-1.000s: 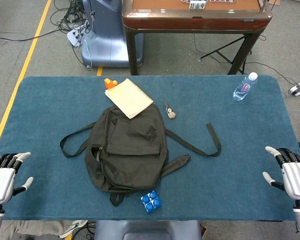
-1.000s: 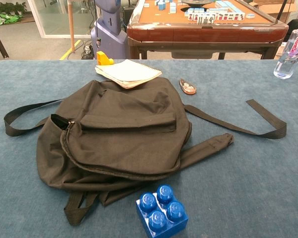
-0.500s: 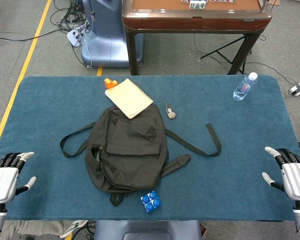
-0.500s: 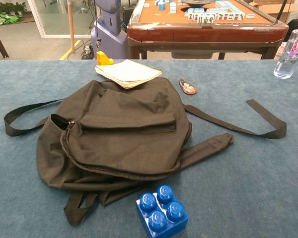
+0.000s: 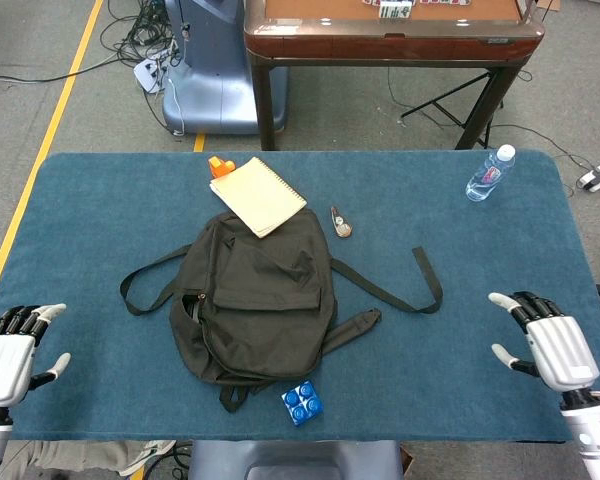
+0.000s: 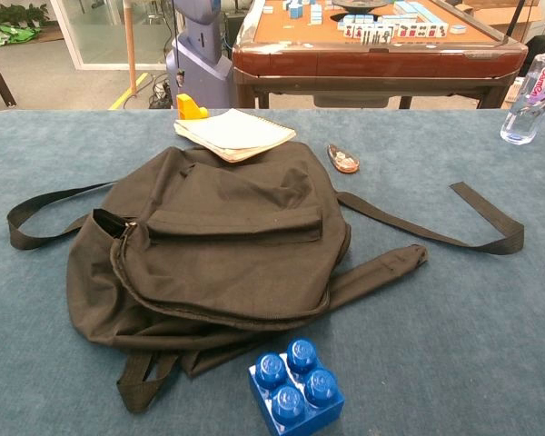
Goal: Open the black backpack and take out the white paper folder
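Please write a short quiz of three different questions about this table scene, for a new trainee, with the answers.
1. True or false: the right hand holds the black backpack.
2. What lies against the backpack's far edge? A) notebook B) water bottle C) blue block
3. Fill in: the blue block sits at the backpack's ____ edge.

Key:
1. False; both it and the left hand hover open, apart from the bag.
2. A, the notebook; the water bottle stands far off.
3. Near.

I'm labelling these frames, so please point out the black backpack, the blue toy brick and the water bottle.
black backpack [image 5: 260, 300], head view, middle of its front panel.
blue toy brick [image 6: 296, 389], chest view, its studded top.
water bottle [image 5: 489, 176], head view, its labelled body.
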Motion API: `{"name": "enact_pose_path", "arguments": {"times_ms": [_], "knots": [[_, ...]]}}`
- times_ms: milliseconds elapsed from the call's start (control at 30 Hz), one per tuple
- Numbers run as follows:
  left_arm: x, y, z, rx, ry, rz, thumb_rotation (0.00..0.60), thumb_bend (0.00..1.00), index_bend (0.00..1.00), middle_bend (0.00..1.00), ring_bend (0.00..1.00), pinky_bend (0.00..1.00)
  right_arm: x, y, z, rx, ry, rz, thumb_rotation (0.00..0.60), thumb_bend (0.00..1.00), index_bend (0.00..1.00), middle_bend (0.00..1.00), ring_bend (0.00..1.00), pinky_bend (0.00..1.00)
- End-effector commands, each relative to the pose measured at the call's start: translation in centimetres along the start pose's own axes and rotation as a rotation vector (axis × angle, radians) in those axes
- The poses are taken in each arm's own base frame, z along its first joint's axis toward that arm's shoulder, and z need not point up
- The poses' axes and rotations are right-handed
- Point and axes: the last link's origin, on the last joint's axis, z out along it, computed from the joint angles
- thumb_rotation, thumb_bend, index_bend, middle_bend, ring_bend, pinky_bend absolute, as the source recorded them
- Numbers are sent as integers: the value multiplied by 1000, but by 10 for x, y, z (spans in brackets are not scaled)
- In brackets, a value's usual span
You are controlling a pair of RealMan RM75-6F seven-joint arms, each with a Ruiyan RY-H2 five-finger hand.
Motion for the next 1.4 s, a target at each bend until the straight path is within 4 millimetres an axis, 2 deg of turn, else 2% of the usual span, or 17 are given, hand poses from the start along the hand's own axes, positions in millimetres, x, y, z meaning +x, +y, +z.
{"name": "enact_pose_path", "arguments": {"times_ms": [33,200,433,633,800,1000,1400], "knots": [[-1,1,1,-4,0,0,600,260,267,256,194,131,0,-18,17,93,-38,47,600,184,226,315,204,275],[-2,3,1,-14,-3,-2,600,260,267,256,194,131,-3,-51,46,247,-85,96,600,183,226,315,204,275],[-3,5,-1,-24,-3,-4,600,261,267,256,194,131,-17,-104,90,442,-186,114,600,172,226,315,204,275],[-3,6,-4,-27,-3,-3,600,261,268,256,194,131,-32,-138,115,561,-262,87,600,152,226,315,204,275],[-3,4,-5,-18,-7,2,600,260,268,256,194,131,-45,-162,126,649,-287,61,600,108,226,315,204,275],[-3,6,-7,-19,-11,6,600,261,268,256,194,131,-65,-183,135,715,-327,23,600,103,226,315,204,275],[-5,6,-7,-12,-19,11,600,260,268,256,194,131,-93,-214,141,803,-381,-13,600,100,226,310,204,275]]}}
